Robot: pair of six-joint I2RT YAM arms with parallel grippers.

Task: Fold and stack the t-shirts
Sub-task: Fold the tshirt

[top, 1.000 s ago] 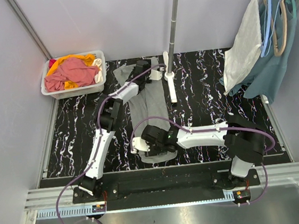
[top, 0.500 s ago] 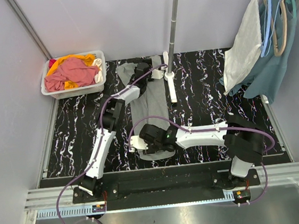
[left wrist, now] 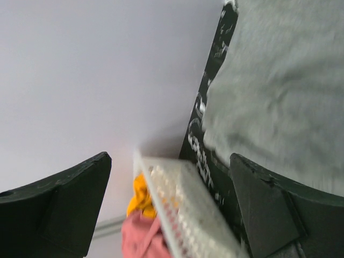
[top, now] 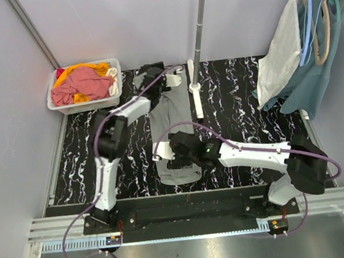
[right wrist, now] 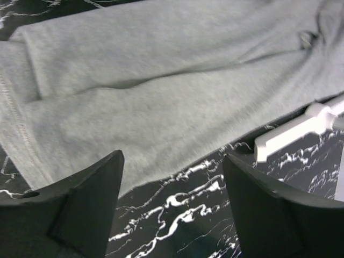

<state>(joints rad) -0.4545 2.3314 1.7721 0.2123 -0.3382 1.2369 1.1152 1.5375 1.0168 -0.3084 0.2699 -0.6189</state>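
A grey t-shirt point(top: 174, 113), folded into a long narrow strip, lies flat on the black marbled table point(top: 244, 109), running from the far edge toward the near edge. My left gripper point(top: 149, 74) hovers at the shirt's far left corner, open and empty. Its wrist view shows the open gripper point(left wrist: 169, 161) facing the bin, with the shirt point(left wrist: 279, 80) at the upper right. My right gripper point(top: 173, 154) is over the shirt's near part, open and empty. Its wrist view shows the open gripper point(right wrist: 172, 156) above the shirt's edge point(right wrist: 161, 70) and bare table.
A white bin point(top: 86, 105) of pink and yellow clothes point(top: 84, 83) stands at the far left, also in the left wrist view point(left wrist: 183, 204). A clothes rack pole point(top: 197, 28) has its white base point(top: 197, 101) beside the shirt. Garments on hangers point(top: 287, 49) hang at the right.
My left gripper moved left toward the far left corner, and its arm swung left. My right gripper moved a little farther along the shirt. The shirt's far left flap still partly shows.
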